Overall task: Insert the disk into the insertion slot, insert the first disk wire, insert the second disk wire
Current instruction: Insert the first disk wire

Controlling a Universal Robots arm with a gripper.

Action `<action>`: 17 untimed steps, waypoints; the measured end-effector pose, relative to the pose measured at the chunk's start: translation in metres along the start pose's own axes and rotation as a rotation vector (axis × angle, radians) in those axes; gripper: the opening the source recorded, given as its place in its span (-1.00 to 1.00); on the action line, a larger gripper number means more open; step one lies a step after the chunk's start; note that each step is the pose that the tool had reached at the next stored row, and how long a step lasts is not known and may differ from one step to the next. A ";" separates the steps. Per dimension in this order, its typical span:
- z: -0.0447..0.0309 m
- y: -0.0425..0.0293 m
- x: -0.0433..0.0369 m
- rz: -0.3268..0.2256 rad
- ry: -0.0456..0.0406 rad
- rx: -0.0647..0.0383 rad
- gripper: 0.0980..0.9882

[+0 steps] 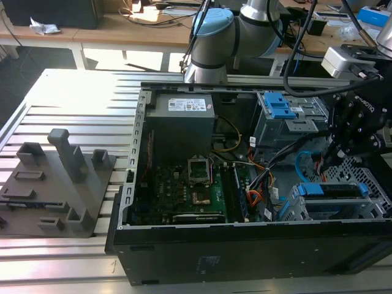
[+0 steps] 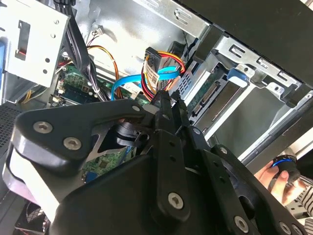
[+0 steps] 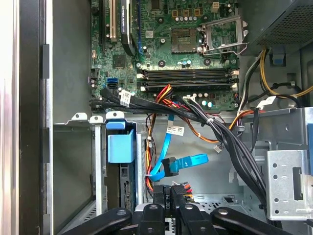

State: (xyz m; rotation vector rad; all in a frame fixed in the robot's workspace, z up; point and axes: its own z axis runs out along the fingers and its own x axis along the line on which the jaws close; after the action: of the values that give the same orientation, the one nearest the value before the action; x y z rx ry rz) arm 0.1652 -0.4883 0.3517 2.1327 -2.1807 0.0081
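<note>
One step of three looks done: the disk (image 1: 334, 192) sits in the insertion slot (image 1: 293, 208), at the exterior view's right. Neither wire seems plugged yet. The gripper (image 3: 172, 197), nearly closed, pinches a black connector (image 2: 153, 66) near the disk's rear edge, with the blue data cable (image 3: 188, 160) dangling beside. Cage walls and a black cable bundle (image 3: 230, 142) crowd the approach.
</note>
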 end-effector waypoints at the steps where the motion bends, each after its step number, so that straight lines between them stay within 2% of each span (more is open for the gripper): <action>1: 0.0000 0.0000 0.0000 0.000 0.0003 0.000 -0.81; 4: -0.0001 -0.0035 -0.0004 0.000 0.0008 -0.002 -0.81; 6: -0.0004 -0.0094 -0.0004 0.000 0.0008 -0.005 -0.81; 8: -0.0002 -0.0105 0.0016 0.000 0.0007 -0.005 -0.81; 10: 0.0001 -0.0110 0.0060 0.000 0.0007 -0.005 -0.81; 14: 0.0012 -0.0114 0.0232 0.000 0.0008 -0.005 -0.81; 17: 0.0027 -0.0116 0.0275 0.000 0.0006 -0.006 -0.81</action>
State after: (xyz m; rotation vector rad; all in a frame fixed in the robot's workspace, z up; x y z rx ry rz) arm 0.1761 -0.5162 0.3502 2.1294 -2.1779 0.0028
